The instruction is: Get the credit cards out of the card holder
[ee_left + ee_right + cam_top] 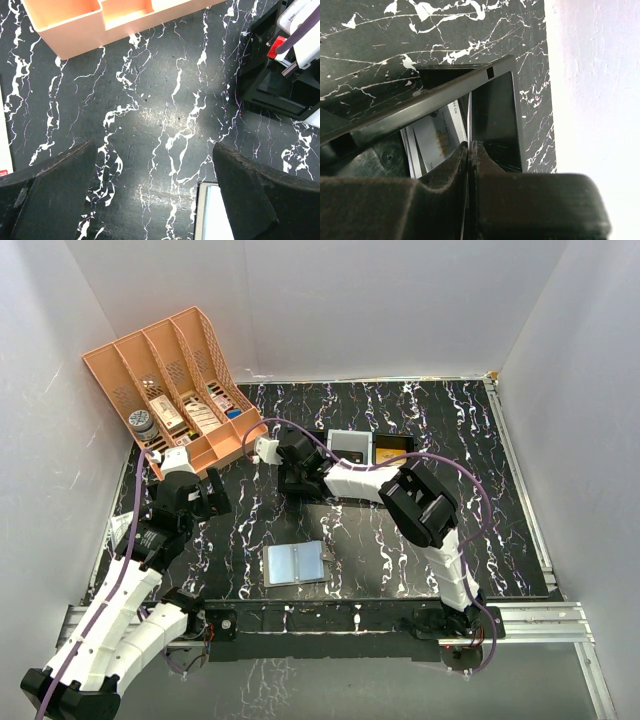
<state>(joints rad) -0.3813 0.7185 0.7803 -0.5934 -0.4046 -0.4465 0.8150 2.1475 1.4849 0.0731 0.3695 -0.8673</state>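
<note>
Right claw pressed together at the black tray; left claw spread wide. One card holder lies open on the table — several cards in the tray, among them one orange card and pale ones.

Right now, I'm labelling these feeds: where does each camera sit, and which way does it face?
Top: above and behind, looking down on the table; left arm and right arm show.
Left wrist: looks down at table beside the organiser; open left pincer shows.
Right wrist: looks into the tray along its shut right pincer.
Shared: top and left wrist both show organiser and holder.
</note>
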